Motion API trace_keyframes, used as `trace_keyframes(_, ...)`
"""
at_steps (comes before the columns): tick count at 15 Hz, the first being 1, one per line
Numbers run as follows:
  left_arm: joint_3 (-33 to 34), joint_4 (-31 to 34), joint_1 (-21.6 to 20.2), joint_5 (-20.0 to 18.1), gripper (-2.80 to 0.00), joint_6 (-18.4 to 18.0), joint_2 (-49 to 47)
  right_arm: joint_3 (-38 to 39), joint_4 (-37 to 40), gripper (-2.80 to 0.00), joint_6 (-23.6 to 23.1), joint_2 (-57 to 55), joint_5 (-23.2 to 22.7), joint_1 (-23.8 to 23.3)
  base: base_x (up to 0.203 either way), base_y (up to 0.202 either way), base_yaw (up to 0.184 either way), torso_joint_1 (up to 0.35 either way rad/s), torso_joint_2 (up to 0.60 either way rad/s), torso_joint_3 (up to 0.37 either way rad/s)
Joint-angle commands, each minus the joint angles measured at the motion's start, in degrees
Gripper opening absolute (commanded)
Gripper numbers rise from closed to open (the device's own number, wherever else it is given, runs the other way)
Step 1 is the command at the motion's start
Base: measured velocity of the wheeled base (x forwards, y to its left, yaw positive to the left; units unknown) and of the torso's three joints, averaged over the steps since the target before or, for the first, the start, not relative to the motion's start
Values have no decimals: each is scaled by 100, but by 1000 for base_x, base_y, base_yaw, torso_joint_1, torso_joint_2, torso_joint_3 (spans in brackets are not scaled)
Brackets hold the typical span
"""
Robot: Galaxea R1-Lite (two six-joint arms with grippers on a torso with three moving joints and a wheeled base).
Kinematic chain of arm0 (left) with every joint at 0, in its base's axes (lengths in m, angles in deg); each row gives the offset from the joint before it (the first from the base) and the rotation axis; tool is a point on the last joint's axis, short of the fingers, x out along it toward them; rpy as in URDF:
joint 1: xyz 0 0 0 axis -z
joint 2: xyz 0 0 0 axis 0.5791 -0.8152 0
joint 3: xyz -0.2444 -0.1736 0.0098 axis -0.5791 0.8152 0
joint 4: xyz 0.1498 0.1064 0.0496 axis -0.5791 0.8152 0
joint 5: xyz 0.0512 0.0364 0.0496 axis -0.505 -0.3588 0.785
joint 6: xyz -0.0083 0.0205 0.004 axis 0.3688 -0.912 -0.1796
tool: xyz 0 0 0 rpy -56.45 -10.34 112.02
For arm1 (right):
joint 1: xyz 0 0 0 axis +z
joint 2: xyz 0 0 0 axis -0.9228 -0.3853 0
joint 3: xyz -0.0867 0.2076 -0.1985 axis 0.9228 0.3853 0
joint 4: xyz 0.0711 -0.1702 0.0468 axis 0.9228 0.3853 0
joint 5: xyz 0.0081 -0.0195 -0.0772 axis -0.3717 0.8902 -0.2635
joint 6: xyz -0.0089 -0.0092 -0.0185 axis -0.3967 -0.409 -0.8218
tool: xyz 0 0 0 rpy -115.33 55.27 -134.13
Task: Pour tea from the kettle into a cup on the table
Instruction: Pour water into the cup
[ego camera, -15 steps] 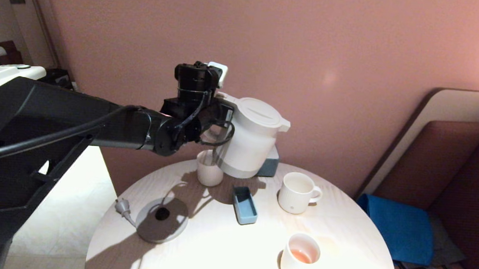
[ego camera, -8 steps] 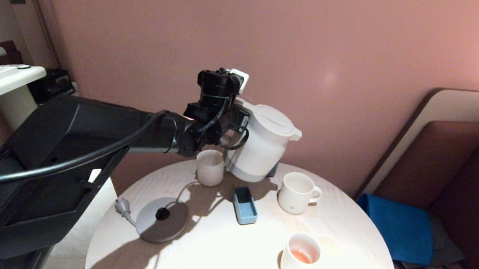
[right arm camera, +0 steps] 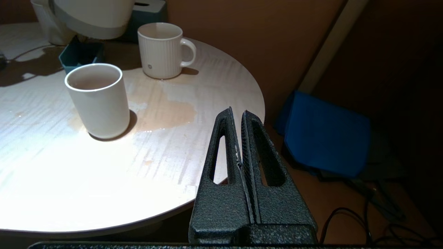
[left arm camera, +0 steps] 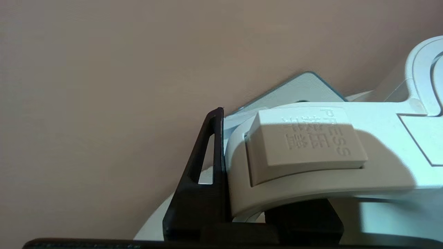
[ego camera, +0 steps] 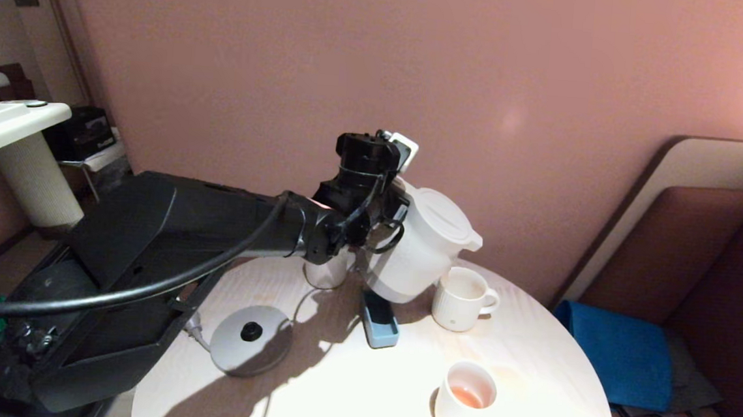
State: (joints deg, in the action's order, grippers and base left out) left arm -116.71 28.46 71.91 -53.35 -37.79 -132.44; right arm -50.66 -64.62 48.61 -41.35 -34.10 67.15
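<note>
Nearest you at 6 o'clock on the table [ego camera: 346,390], the smooth cup [ego camera: 464,400] already has a little tea [ego camera: 467,396] in it, with a wet spill patch [right arm camera: 166,110] beside it. Your right gripper [right arm camera: 241,138] is parked off the table's near right edge, jaws pressed together, holding nothing. Mid-table: grey base [ego camera: 250,340] at 9, blue tray [ego camera: 379,318] at centre. Further out at 1 o'clock, the mug [ego camera: 461,300] looks empty, so the pour isn't done. Your left gripper [ego camera: 389,217] is clamped narrow on the kettle [ego camera: 422,248] handle, kettle lifted off the table and tilted, spout above the mug's rim; no stream visible yet. Left to do, I'd judge: tip more and fill the mug. Room is tight: the kettle bottom hangs just above the tray, a tumbler [ego camera: 324,276] sits at 11 behind the arm, and the wall is close at 12. Open space is toward 3.
</note>
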Motion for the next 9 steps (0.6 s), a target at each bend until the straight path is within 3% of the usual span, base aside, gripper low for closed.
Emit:
trace_keyframes(1,1,-20,8,15,-280,-45,-34,1,0,-280,-4,-7,-3,-4,0,0,0,0,0,0)
trace_keyframes(9,-8,-2,-5,24,-280,-340,-34,1,3,-280,-3,-7,-3,-4,0,0,0,0,0,0)
